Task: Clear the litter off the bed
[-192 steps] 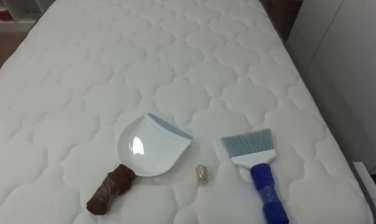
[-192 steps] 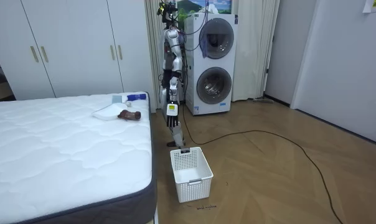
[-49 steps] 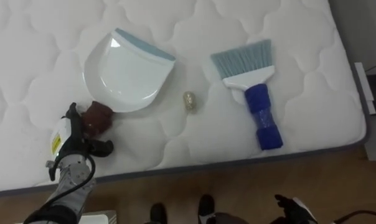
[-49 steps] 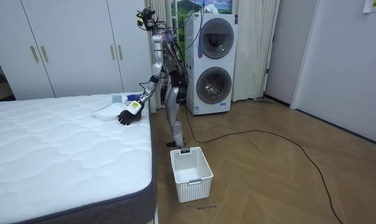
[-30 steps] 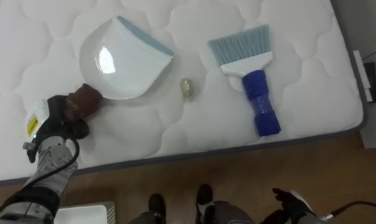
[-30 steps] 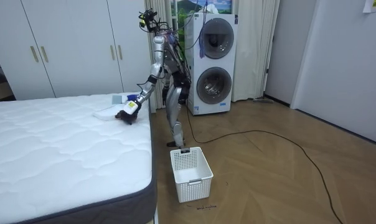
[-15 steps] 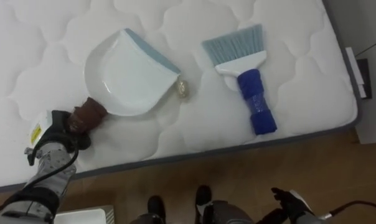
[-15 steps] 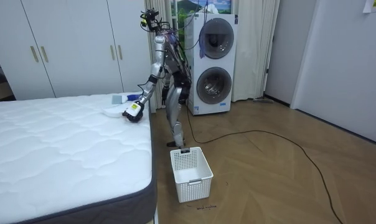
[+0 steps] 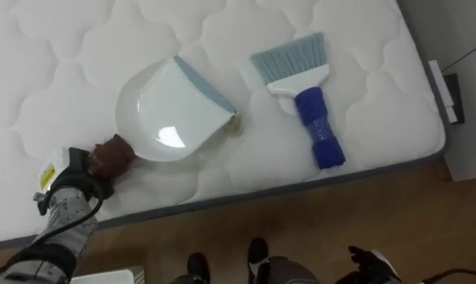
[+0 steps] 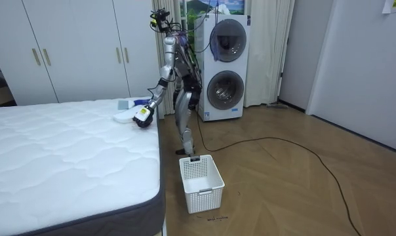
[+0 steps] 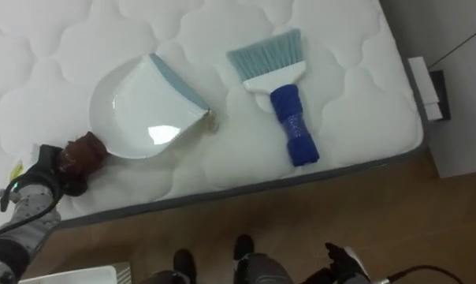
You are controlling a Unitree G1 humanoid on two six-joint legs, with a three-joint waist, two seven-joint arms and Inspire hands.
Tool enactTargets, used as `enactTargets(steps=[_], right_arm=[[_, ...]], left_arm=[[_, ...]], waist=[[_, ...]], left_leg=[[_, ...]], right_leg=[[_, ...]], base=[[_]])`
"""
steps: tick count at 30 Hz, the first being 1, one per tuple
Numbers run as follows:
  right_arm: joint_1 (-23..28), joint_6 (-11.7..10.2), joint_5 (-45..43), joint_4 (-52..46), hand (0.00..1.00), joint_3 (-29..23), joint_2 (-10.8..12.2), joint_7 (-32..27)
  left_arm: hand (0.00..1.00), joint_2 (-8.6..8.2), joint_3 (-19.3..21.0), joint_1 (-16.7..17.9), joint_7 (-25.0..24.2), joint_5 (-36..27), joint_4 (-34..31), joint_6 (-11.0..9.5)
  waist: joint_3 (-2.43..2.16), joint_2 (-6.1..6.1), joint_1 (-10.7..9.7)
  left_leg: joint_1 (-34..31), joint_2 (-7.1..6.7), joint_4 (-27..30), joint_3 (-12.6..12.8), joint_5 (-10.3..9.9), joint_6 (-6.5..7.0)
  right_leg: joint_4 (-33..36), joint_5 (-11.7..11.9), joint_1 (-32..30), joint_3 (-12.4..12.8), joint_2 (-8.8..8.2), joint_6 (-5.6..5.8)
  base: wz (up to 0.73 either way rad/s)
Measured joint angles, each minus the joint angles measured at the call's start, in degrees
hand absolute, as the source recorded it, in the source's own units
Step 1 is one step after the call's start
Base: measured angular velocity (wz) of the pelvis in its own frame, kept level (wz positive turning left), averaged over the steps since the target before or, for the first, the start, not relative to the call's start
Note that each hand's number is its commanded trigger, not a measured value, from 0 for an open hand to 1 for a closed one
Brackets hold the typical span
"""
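A white dustpan [image 9: 171, 110] with a blue lip lies on the white mattress [image 9: 57, 63] near its front edge. My left hand [image 9: 68, 183] is curled round its brown handle [image 9: 112, 154]. A small pale scrap of litter [image 9: 235, 122] sits right at the pan's lip. To the right lies a brush [image 9: 313, 130] with a blue handle and pale blue bristles, untouched. My right hand [image 9: 372, 264] hangs low over the floor with straight fingers. In the room view I stand at the bed's corner, with my left hand [image 10: 142, 115] on the dustpan [image 10: 124, 118].
The mattress edge [image 9: 301, 185] runs just in front of me, with wooden floor [image 9: 396, 213] below. A white basket [image 10: 201, 182] stands on the floor beside the bed. Stacked washing machines [image 10: 223, 69] are behind me. A white and dark object [image 9: 447, 95] sits beside the bed at the right.
My left hand has closed on the brown handle and pushed the dustpan to the right, turning its lip up against the litter. The brush has not moved. The camera shifted slightly.
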Motion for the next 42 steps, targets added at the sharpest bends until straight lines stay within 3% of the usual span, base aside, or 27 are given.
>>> enactTargets(steps=[2, 4, 7, 11, 20, 27, 33, 38, 42], right_arm=[[0.1, 0.0, 0.1, 0.0, 0.0, -0.1, -0.6, -0.1], [0.1, -0.3, 0.1, 0.0, 0.0, -0.1, -1.9, -0.2], [1.1, -1.1, 0.2, 0.0, 0.0, -0.1, -3.1, -0.2], [2.0, -1.7, 0.3, 0.0, 0.0, -1.3, -3.7, -0.3], [1.1, -2.0, 2.9, 0.0, 0.0, -4.7, -3.8, -0.2], [-0.7, -1.9, 8.7, 0.0, 0.0, -6.8, -4.2, -0.7], [-2.8, -1.9, 9.6, -3.3, 0.0, -8.2, -5.7, -2.5], [-3.7, -2.1, 10.0, -9.8, 0.0, -13.4, -6.1, -7.0], [-4.0, -3.3, 10.2, -13.4, 0.0, -13.5, -6.0, -11.4]], left_arm=[[1.0, 0.04, 0.0, 1.3, 0.8, 1.6, 0.0, 0.0], [1.0, 0.01, 0.0, 3.8, 2.2, 3.3, 0.0, 0.1], [1.0, 0.02, 0.0, 7.3, 4.4, 4.7, 0.0, 0.1], [1.0, 0.02, 0.0, 8.3, 7.0, 5.9, 0.0, 0.1], [1.0, 0.18, 0.2, 8.6, 13.8, 10.8, -0.5, -0.7], [1.0, 0.7, 0.2, 8.5, 14.3, 11.2, -0.5, -1.3], [1.0, 1.57, 0.0, 9.0, 15.3, 16.3, -2.9, -1.2], [1.0, 2.15, -0.2, 10.5, 18.1, 20.7, -3.9, -1.4], [1.0, 2.17, -2.9, 10.5, 20.1, 20.7, -3.8, -1.6]], waist=[[-0.24, 0.41, 0.2], [-0.79, 1.38, 0.6], [-0.93, 1.71, 1.7], [-0.9, 1.72, 3.1], [-0.83, 1.84, 3.2], [-0.78, 1.75, 3.2], [-0.65, 1.4, 3.2], [-0.48, 0.85, 3.1], [-0.45, 0.37, 2.8]], left_leg=[[0.3, -0.01, 0.0, 0.1, 0.0, -0.01], [0.5, -0.03, -0.2, 0.1, 0.0, -0.01], [1.6, -0.15, -1.1, 0.3, 0.0, -0.01], [1.3, -0.29, -1.7, 0.2, 0.1, 0.01], [0.9, -0.37, -1.6, 0.4, 0.1, -0.01], [0.3, -0.27, -1.1, 0.5, 0.1, -0.01], [-0.1, -0.37, -0.7, 0.6, 0.1, 0.03], [0.3, -0.25, -0.5, 1.4, 0.1, 0.04], [0.4, -0.21, -0.4, 1.9, 0.2, 0.17]], right_leg=[[0.3, -0.1, 0.1, -0.4, -0.22, -0.06], [0.3, -0.1, 0.2, -0.3, -0.26, -0.07], [0.2, -0.3, 0.7, -0.1, -0.43, -0.21], [0.3, -0.8, 0.3, -0.2, -0.59, -0.27], [0.3, -0.6, -0.5, 0.0, -0.59, -0.37], [0.6, -0.7, -1.0, 0.2, -0.52, -0.27], [0.8, -0.8, -1.4, 0.4, -0.61, -0.12], [1.4, -0.8, -1.6, 1.3, -0.55, -0.17], [1.3, -0.9, -1.4, 1.4, -0.55, -0.17]], base=[[0.02], [0.0], [-0.01], [0.07], [-0.03], [0.0], [-0.01], [-0.07], [-0.02]])
